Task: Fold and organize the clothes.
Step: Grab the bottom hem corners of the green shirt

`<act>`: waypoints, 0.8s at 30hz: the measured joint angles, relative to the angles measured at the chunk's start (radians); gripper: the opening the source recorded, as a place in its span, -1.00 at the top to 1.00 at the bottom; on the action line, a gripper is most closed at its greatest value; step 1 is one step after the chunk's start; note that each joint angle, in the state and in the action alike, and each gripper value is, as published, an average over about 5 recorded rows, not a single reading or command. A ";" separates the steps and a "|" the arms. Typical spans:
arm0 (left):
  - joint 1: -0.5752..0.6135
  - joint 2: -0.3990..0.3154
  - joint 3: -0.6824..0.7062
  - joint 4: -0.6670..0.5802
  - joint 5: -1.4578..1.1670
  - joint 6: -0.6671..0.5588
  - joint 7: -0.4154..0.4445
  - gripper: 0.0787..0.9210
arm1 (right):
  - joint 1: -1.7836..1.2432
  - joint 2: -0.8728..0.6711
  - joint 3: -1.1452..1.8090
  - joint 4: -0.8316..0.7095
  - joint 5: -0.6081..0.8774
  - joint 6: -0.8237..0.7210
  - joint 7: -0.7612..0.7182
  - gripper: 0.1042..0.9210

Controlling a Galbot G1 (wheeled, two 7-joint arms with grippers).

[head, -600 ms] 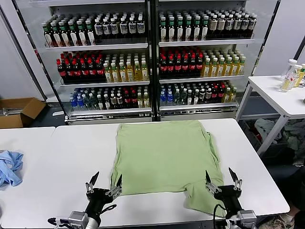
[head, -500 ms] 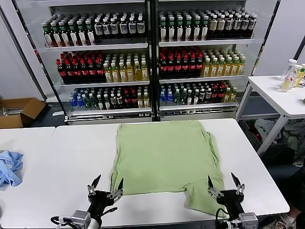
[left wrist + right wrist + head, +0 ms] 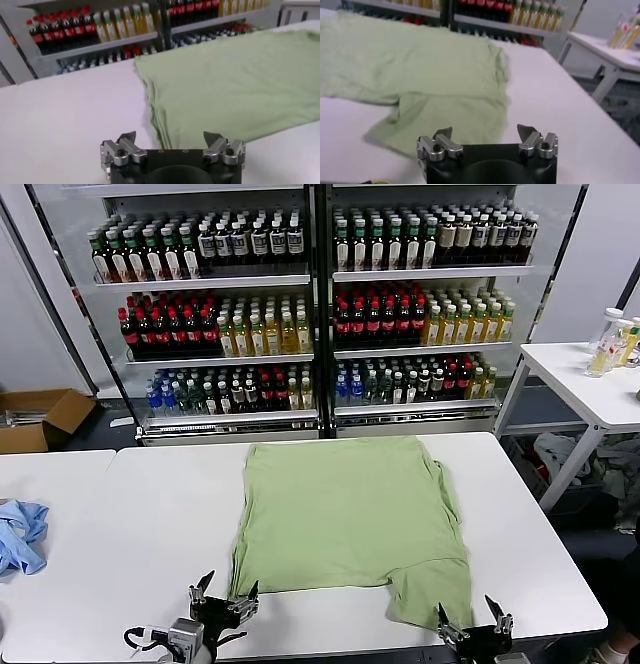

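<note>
A light green shirt (image 3: 345,519) lies flat and partly folded on the white table (image 3: 150,524), one sleeve flap reaching the front right edge (image 3: 435,594). My left gripper (image 3: 226,595) is open and empty, low at the front edge by the shirt's near left corner. My right gripper (image 3: 472,620) is open and empty, at the front edge just in front of the sleeve flap. In the left wrist view the shirt (image 3: 230,80) lies beyond the open gripper (image 3: 170,137). In the right wrist view the shirt (image 3: 420,70) lies beyond the open gripper (image 3: 482,132).
A light blue garment (image 3: 20,536) lies at the table's far left. Glass-door fridges with bottles (image 3: 310,304) stand behind the table. A second white table (image 3: 590,384) with bottles is at the right, a cardboard box (image 3: 35,416) on the floor at the left.
Both grippers have come down at the table's front edge, close to the shirt, staying open. The shirt has not moved.
</note>
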 measured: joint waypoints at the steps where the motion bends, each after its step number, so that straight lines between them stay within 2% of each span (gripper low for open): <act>1: -0.001 0.001 0.000 0.003 -0.002 0.003 -0.001 -0.77 | 0.001 0.000 -0.002 -0.001 0.005 -0.002 0.001 -0.72; 5: -0.006 0.002 0.002 0.011 -0.015 0.012 0.001 -0.66 | 0.003 0.001 -0.013 -0.005 0.026 -0.012 0.003 -0.49; 24: 0.003 0.021 -0.017 0.020 -0.123 0.026 0.033 0.60 | -0.021 -0.024 0.012 0.013 0.108 -0.020 -0.023 0.85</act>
